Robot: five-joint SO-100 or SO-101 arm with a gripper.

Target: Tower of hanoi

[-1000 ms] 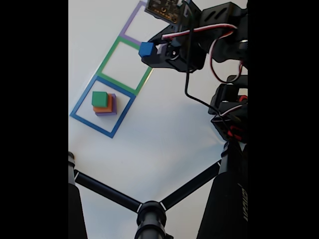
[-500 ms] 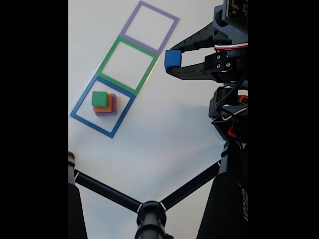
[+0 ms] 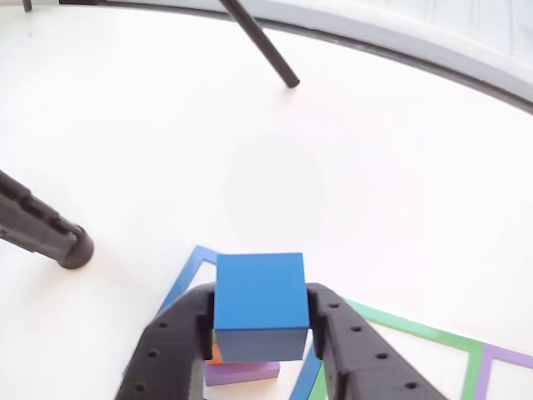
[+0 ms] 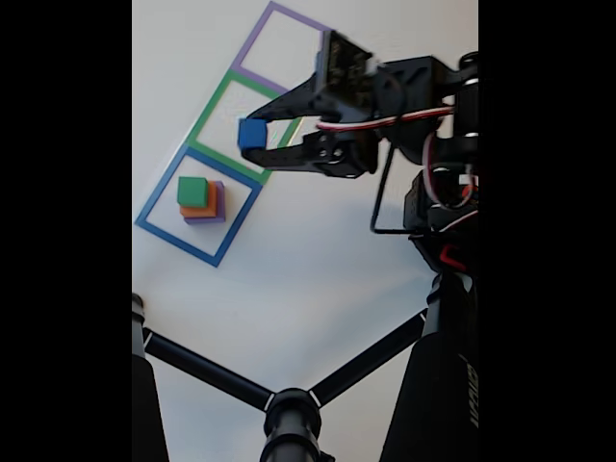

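My gripper is shut on a small blue cube, held in the air over the green square outline. In the other view the blue cube sits between the two black fingers. A stack of a green cube on an orange block on a purple block stands inside the blue square outline. The same stack's purple block peeks out under the held cube. A purple square outline lies farthest away.
Black tripod legs cross the near part of the white table, with a hub at the bottom. One leg's foot rests left of the squares, and another thin leg lies farther off. The arm's body fills the right side.
The gripper, still holding the blue cube, swung right and away half a second ago, then came back left and lower toward the stack, now over the green square.
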